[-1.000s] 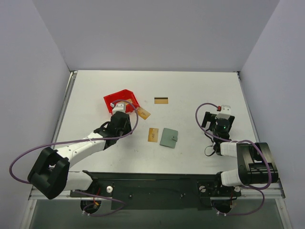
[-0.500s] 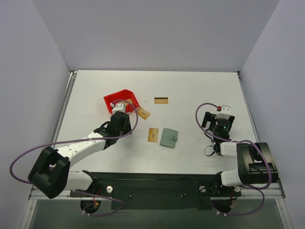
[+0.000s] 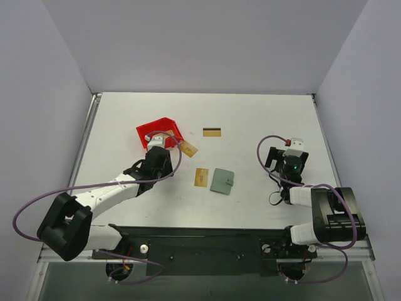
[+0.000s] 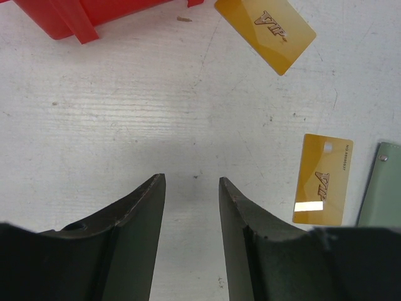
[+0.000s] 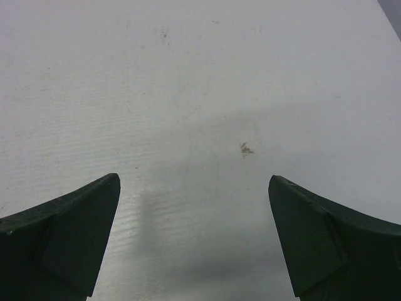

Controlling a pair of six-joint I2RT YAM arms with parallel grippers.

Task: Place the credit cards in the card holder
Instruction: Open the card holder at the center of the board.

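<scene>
Left hand [image 4: 191,182] near gold VIP cards [image 4: 324,180]

Four credit cards [image 3: 201,177], one card holder [image 3: 222,181], one bin [image 3: 152,128].

A red plastic bin [image 3: 156,128] sits on the white counter [image 3: 263,113], far-left of centre — turned corner-on to its edges. Pale lavender walls [image 3: 207,44] close in three sides — a small dark speck [image 5: 245,148] marks the surface.
</scene>
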